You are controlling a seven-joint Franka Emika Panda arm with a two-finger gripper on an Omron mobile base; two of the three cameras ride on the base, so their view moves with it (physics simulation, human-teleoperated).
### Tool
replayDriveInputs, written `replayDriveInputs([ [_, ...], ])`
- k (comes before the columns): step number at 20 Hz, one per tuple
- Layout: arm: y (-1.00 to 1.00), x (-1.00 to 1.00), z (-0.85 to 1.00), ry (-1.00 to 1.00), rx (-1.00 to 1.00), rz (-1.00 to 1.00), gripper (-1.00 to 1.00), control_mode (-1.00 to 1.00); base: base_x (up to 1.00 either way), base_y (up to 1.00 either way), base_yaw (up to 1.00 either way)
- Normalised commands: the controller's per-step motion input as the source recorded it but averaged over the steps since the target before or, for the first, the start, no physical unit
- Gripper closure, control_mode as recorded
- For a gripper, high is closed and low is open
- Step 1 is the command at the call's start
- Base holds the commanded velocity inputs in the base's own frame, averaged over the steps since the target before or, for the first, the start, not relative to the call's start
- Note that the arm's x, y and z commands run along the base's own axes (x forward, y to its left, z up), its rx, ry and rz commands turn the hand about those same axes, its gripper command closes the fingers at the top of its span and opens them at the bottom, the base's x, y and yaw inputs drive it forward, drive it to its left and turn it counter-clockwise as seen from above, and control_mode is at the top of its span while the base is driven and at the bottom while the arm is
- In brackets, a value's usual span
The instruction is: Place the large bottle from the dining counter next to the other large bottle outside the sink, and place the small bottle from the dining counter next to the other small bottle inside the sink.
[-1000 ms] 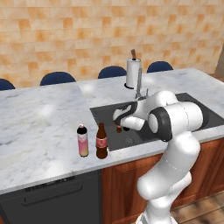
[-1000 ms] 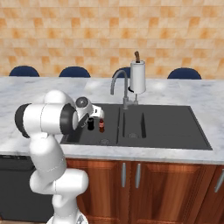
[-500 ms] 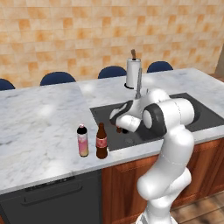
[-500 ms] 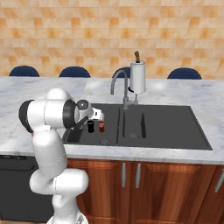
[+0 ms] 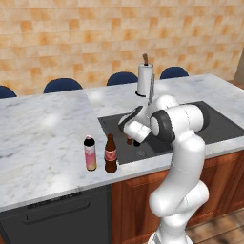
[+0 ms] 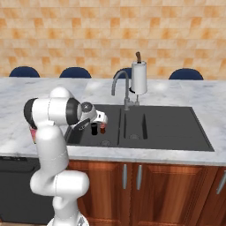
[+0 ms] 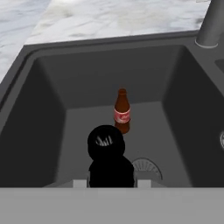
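Note:
My gripper [image 6: 94,125] reaches down into the left basin of the sink [image 6: 167,128] and is shut on the small black bottle [image 7: 106,151], held upright. Just beyond it a small brown bottle with a red label [image 7: 122,111] stands on the basin floor [image 7: 175,144]; in the right base view the small black bottle [image 6: 94,128] and this brown one [image 6: 103,128] are side by side. I cannot tell whether the black one touches the floor. On the counter left of the sink [image 5: 209,125], the large brown bottle [image 5: 110,153] stands beside the pink bottle [image 5: 90,153].
A curved faucet [image 6: 119,84] and a paper towel holder [image 6: 139,77] stand behind the sink. A drain [image 7: 146,168] lies close to the held bottle. Blue stools [image 5: 62,85] line the counter's far side. A dark dishwasher front [image 5: 52,219] sits below the counter.
The arm's elbow has shifted slightly. The gripper stays low in the basin, still shut on the small black bottle beside the small brown one.

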Motion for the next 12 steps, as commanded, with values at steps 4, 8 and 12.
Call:
replayDriveInputs([
  [4, -0.2, 0.22, -0.26, 0.0, 0.0, 0.0, 1.0, -1.0, 0.0, 0.0, 0.0],
  [8, -0.01, 0.2, -0.34, 0.0, 0.0, 0.0, 1.0, -1.0, 0.0, 0.0, 0.0],
  [12, 0.0, 0.18, -0.35, 0.0, 0.0, 0.0, 1.0, -1.0, 0.0, 0.0, 0.0],
])
